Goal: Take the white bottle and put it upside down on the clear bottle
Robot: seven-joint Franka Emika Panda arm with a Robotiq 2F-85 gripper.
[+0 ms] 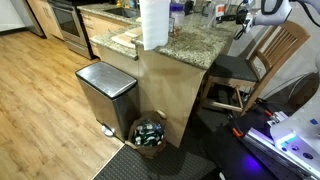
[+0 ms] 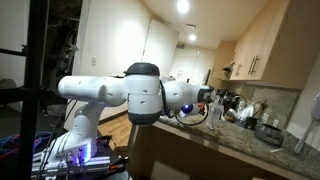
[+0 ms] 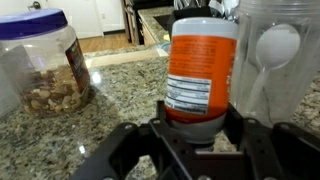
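In the wrist view a white bottle [image 3: 200, 65] with an orange label is held upside down between my gripper's fingers [image 3: 197, 128]. The fingers press against its lower end, so the gripper is shut on it. A clear bottle [image 3: 275, 50] with a white scoop inside stands just to its right and slightly behind. Whether the white bottle rests on the granite counter [image 3: 110, 110] or hangs above it I cannot tell. In the exterior views the gripper [image 1: 240, 15] [image 2: 212, 100] is over the counter, and in one of them the clear bottle can be made out beside it.
A clear jar of nuts [image 3: 45, 65] with a blue lid stands on the counter to the left. A paper towel roll [image 1: 153, 22] stands on the counter. A steel bin [image 1: 105, 95], a basket [image 1: 150, 132] and a wooden chair [image 1: 265, 55] surround the counter.
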